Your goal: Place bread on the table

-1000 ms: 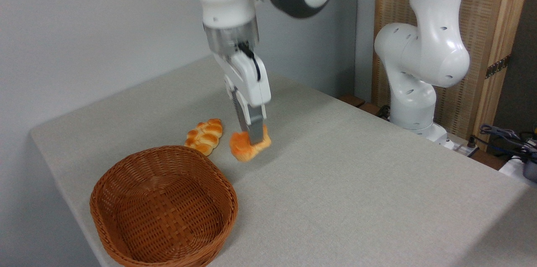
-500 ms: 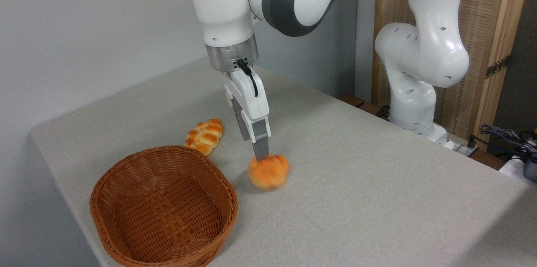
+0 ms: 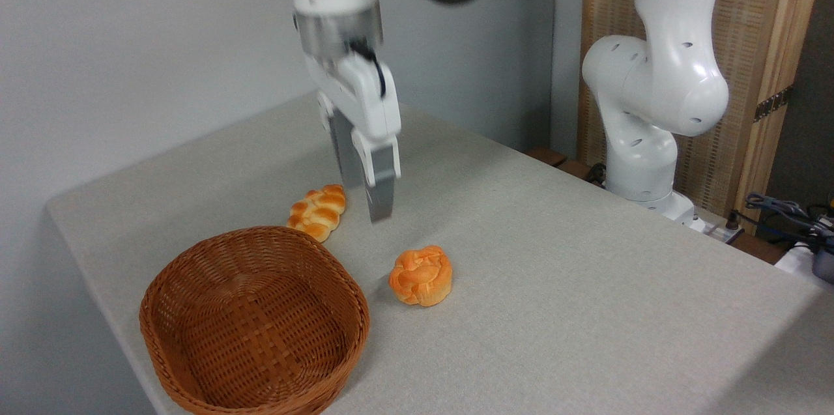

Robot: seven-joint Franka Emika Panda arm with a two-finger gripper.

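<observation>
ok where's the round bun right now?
The round bun lies on the table near the picture's middle, just right of the wicker basket and below-right of the raised pincer, which holds nothing.

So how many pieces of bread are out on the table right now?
2. The round bun lies right of the basket, below the gripper; the braided loaf lies behind the basket. None looks hidden.

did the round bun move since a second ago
Yes. The bun went from the jaws down onto the table, now rightward and farther from the braided loaf.
</observation>
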